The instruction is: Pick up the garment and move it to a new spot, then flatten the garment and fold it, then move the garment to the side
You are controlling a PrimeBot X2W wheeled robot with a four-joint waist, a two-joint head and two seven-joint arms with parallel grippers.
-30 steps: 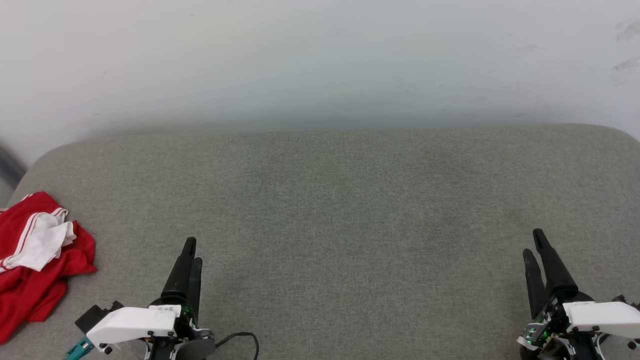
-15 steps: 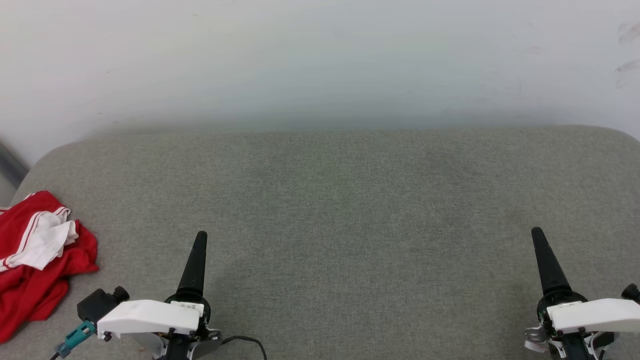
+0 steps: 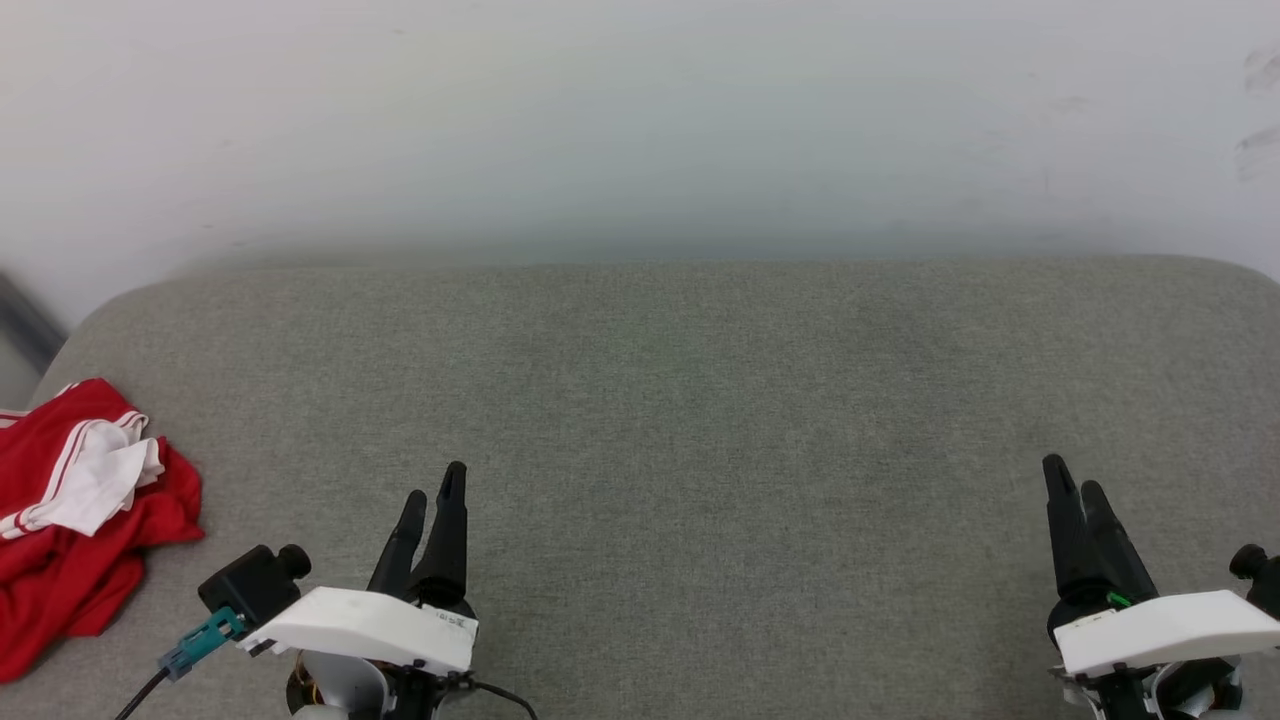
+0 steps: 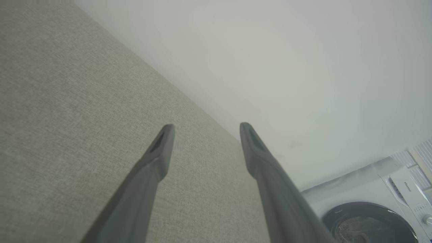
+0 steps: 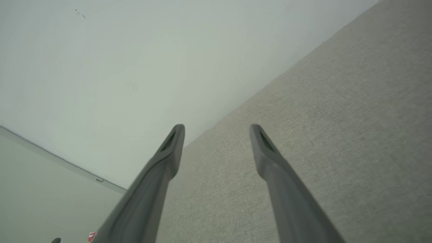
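Garment (image 3: 70, 520) lies crumpled at the far left edge of the grey fabric surface (image 3: 700, 420), untouched. Left hand (image 3: 435, 483) hovers to its right, fingers spread wide, empty. Right hand (image 3: 1071, 475) at the opposite side, also wide and empty.

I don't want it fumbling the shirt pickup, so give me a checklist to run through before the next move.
1. left gripper open, holding nothing: ok.
2. right gripper open, holding nothing: ok.
3. garment in sight, crumpled at the left end of the grey surface: ok.
4. garment wholly inside the head view: not ok, the left edge cuts it off.
5. left gripper nearer the garment than the right gripper: ok.
6. garment's collar or hem findable: cannot tell, bunched up.
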